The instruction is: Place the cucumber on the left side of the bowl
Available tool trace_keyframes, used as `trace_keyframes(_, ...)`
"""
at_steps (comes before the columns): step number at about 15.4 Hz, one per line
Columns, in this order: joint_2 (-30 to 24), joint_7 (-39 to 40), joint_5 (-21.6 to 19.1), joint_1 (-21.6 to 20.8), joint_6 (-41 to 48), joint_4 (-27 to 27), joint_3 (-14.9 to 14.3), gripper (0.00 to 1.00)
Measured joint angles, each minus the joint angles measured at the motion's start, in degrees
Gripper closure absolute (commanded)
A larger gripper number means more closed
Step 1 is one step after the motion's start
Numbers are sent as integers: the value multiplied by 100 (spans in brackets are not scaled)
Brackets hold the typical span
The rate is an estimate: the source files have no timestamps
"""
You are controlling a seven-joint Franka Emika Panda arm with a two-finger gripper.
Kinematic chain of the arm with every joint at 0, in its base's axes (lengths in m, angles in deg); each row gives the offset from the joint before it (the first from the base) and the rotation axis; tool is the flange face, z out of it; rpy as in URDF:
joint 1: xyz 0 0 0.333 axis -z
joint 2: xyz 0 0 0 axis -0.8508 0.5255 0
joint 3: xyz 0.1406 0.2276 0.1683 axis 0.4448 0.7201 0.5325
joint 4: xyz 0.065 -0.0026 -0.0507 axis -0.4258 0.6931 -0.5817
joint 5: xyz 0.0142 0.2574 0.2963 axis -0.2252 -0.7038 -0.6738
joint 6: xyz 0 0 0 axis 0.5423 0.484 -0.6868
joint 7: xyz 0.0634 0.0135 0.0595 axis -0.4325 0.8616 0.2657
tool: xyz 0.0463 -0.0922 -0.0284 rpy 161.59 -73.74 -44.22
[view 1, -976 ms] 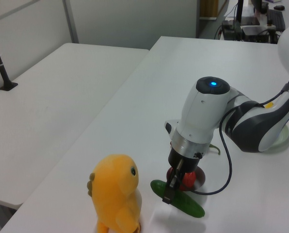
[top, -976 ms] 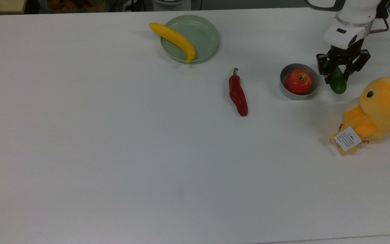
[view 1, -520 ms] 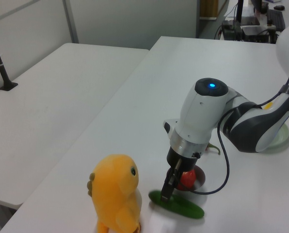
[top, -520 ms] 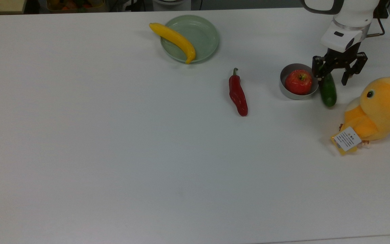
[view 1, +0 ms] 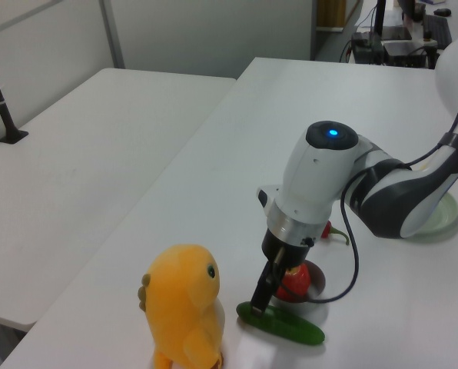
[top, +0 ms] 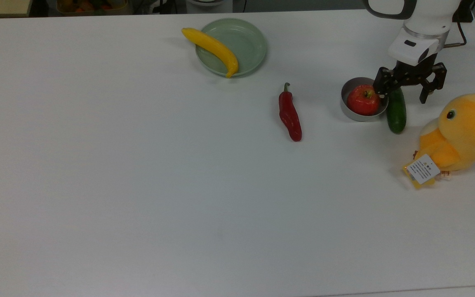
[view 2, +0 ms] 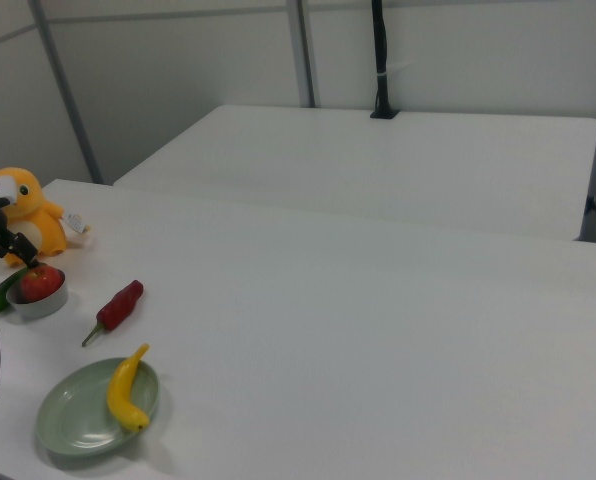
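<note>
Cucumber (top: 396, 111), right of frame beside bowl (top: 360, 115): likely rigid, light, smooth-skinned and prone to rolling; best pinched mid-length across its width; gripper (top: 410, 86) released, fingers spread above it.

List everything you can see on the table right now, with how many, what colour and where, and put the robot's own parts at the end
cucumber: one, dark green, lying flat on the table, right against the bowl on the top view's right.
bowl: one, grey, near the top view's right end, between chili and cucumber.
apple: one, red, inside the bowl.
chili: one, red with a green stem, on the table on the top view's left of the bowl.
dish: one, pale green, near the far edge in the top view.
banana: one, yellow, lying across the dish's rim.
plush bird: one, orange-yellow with a white tag, at the top view's right edge.
pincer: one, black, open, fingers either side of the cucumber's far end.
arm: one, white and grey.
</note>
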Motion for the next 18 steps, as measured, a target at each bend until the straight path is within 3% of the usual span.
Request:
trace_keyframes(6, -593, 716, -354, 543, 381, -8, 1, 0)
trace_keyframes(11, -1183, 1245, -392, 1055, 849, 198, -22, 0)
trace_keyframes(14, -1771, 1802, -639, 1118, 1430, 762, -309, 0)
trace_keyframes(16, -2155, 2401, -1069, 1175, 2084, 963, -552, 0)
trace_keyframes(18, -2645, 3146, -1719, 1285, 2652, 1071, -1117, 0)
